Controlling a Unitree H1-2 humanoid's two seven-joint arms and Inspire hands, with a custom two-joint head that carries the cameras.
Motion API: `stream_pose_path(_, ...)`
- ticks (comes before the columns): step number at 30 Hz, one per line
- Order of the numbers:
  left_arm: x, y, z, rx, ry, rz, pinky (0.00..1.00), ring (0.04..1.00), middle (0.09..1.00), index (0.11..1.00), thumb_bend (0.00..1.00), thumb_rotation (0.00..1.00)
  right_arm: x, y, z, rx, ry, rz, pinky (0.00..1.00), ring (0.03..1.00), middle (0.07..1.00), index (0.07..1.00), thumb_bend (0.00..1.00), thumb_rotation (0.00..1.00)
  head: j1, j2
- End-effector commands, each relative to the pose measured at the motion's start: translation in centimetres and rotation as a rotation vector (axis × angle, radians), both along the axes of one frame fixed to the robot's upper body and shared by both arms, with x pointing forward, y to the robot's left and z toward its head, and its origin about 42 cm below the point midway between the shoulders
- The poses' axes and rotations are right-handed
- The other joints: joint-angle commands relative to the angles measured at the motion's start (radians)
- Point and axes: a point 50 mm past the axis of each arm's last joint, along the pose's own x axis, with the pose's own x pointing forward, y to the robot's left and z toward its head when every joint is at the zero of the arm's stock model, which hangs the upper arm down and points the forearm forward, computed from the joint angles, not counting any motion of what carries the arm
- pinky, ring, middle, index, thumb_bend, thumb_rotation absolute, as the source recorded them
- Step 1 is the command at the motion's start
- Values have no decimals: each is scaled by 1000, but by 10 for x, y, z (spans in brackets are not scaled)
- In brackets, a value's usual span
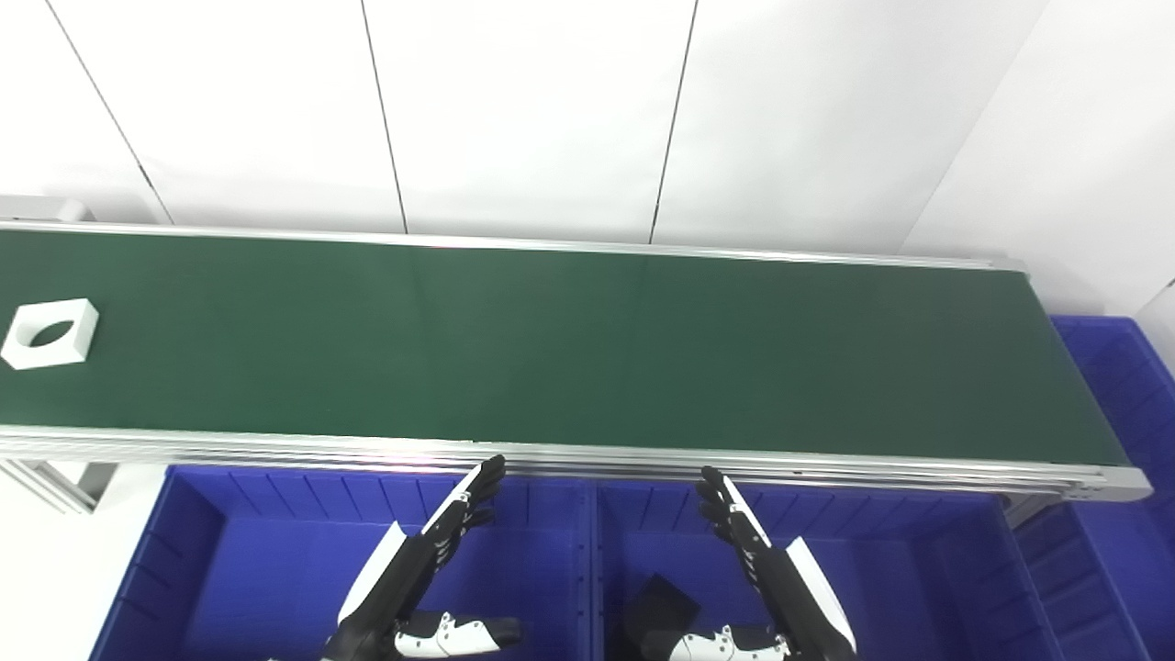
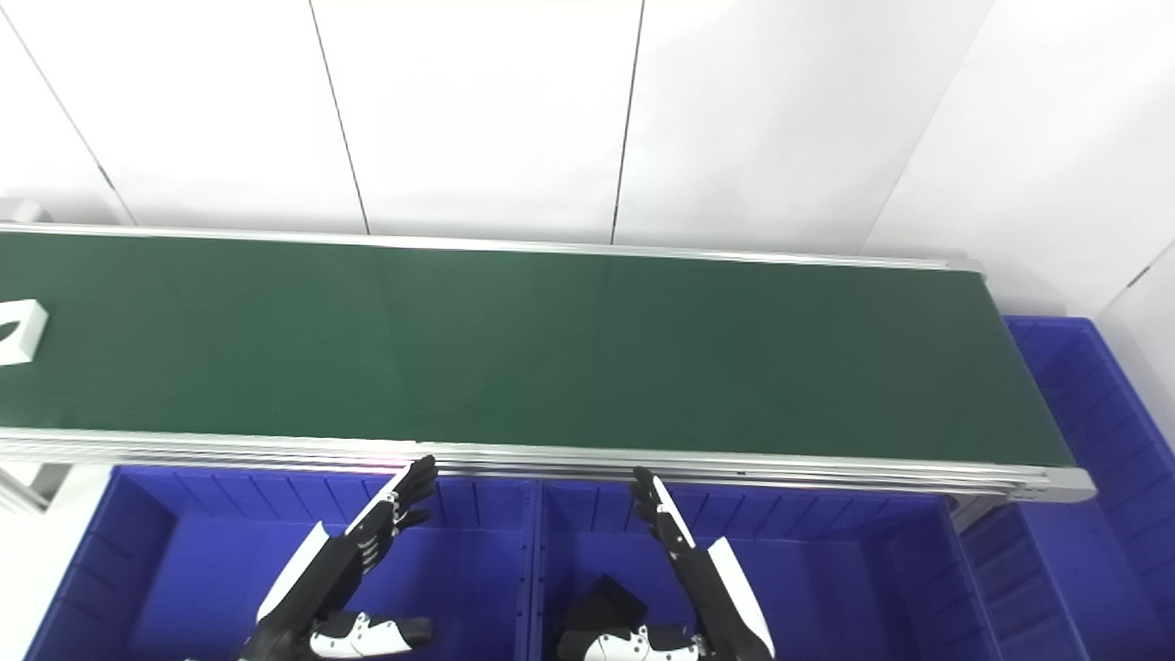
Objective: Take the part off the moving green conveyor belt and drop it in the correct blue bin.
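Observation:
A white square part with a round hole (image 1: pixel 50 332) lies on the green conveyor belt (image 1: pixel 569 349) at its far left end; in the right eye view only its edge (image 2: pixel 20 332) shows. My left hand (image 1: pixel 431 560) hovers open over the left blue bin (image 1: pixel 193 542), fingers stretched toward the belt's near rail. My right hand (image 1: pixel 766 569) is open too, above the middle blue bin (image 1: pixel 918 569). Both hands hold nothing and are far from the part.
A third blue bin (image 1: pixel 1115 386) sits past the belt's right end. A black object (image 1: pixel 661 601) lies in the middle bin near my right thumb. The aluminium rail (image 1: pixel 587 454) runs along the belt's front; a white wall stands behind.

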Motion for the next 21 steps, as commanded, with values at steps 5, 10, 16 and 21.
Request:
stream_pose_path(5, 3, 0, 10, -7, -54, -14, 910, 969, 982, 974, 863, 533, 2, 1, 11, 2, -57, 0, 940, 941, 963, 1000, 889, 241, 1, 1)
stream_pose_path(10, 4, 0, 10, 11, -55, -14, 898, 966, 982, 977, 869, 545, 2, 1, 10, 0, -54, 2, 949, 949, 966, 1000, 889, 237, 1, 1)
stream_pose_path(16, 3, 0, 11, 21, -50, -14, 892, 965, 986, 975, 869, 548, 3, 1, 9, 9, -62, -2, 938, 939, 967, 1000, 881, 254, 4, 1)
stream_pose_path(21, 4, 0, 11, 22, -54, -14, 890, 963, 984, 973, 866, 542, 2, 2, 9, 7, -56, -4, 922, 938, 965, 1000, 873, 247, 1, 0)
